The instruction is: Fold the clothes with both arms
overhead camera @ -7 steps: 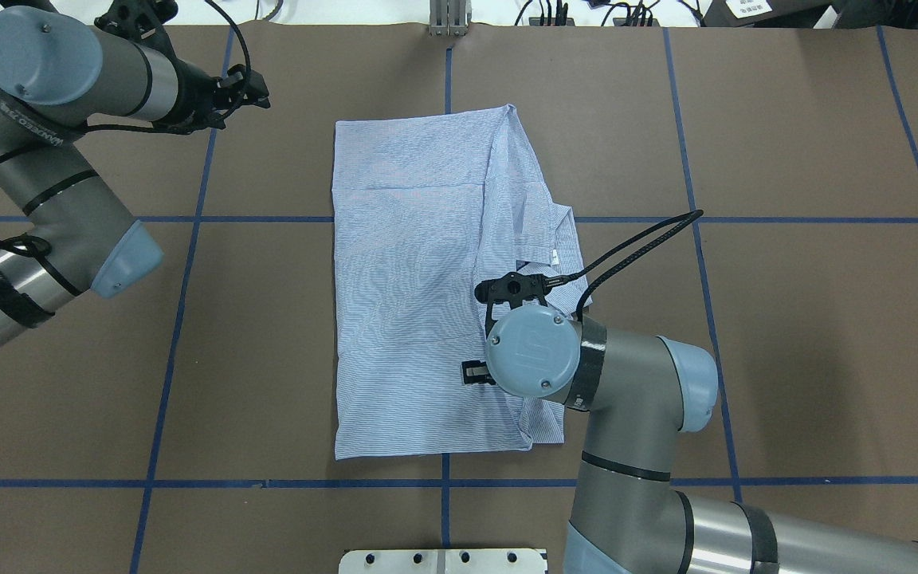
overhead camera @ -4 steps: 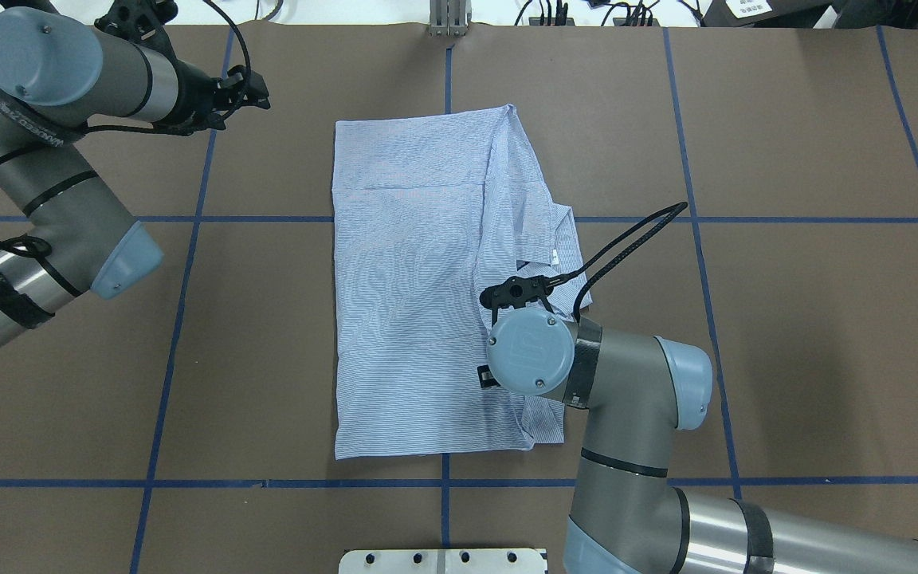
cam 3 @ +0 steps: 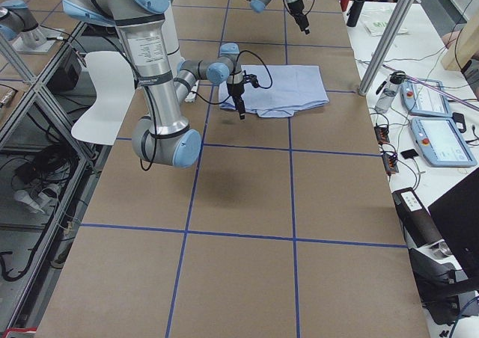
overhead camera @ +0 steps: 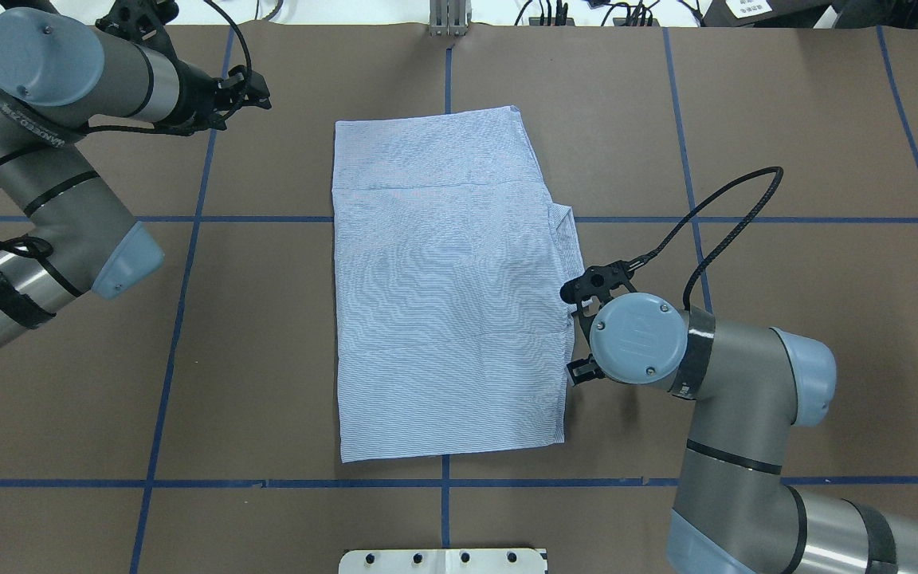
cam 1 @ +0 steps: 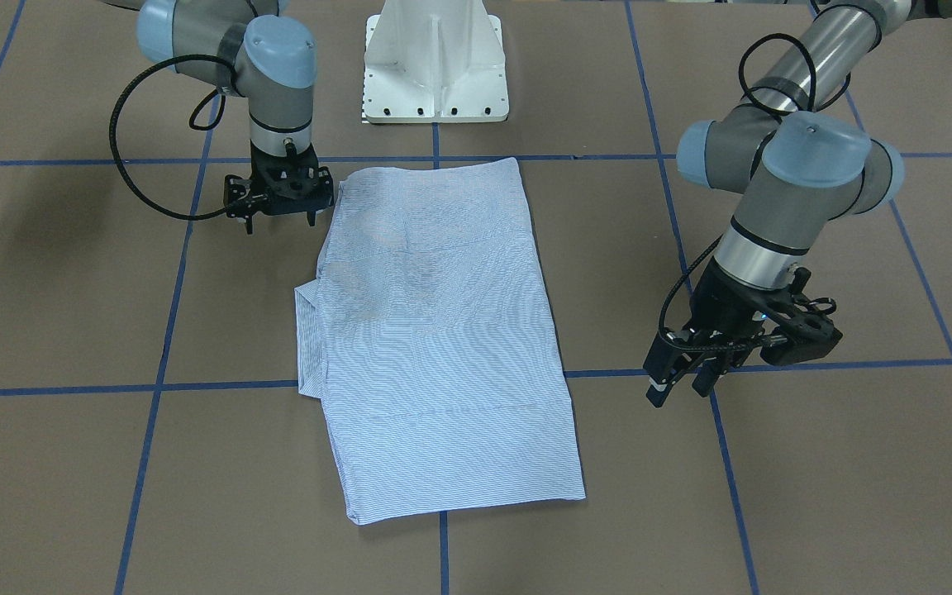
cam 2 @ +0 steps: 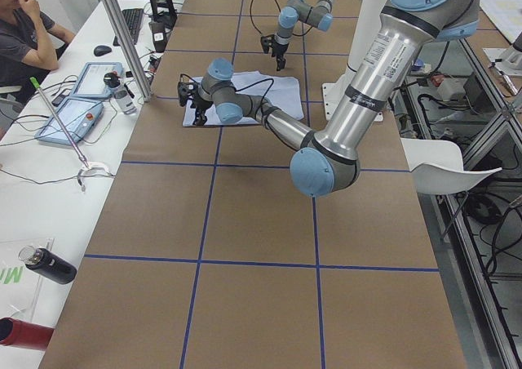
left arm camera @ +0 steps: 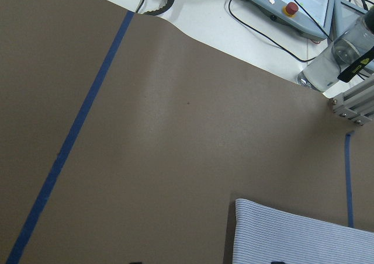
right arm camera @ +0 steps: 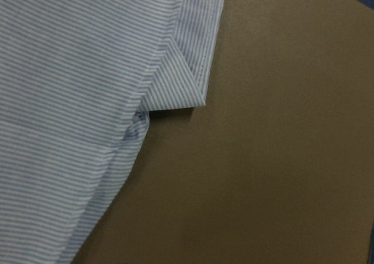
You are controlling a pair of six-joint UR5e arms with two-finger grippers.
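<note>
The shirt (overhead camera: 443,295) lies flat in the middle of the surface (overhead camera: 825,119), folded to a long rectangle, with a small folded corner poking past its right edge. Bare brown surface lies open on every side. The right arm (overhead camera: 730,383) points straight down just beside that edge, jaws spread, holding nothing. The left arm (overhead camera: 52,183) is bent out past the shirt's far left corner, apart from the cloth, jaws tilted, parted and empty.

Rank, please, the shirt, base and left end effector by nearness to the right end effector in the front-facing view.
From the right end effector:
1. Shirt, just beside it.
2. Base, at the top centre.
3. Left end effector, across the shirt, view's right.
</note>
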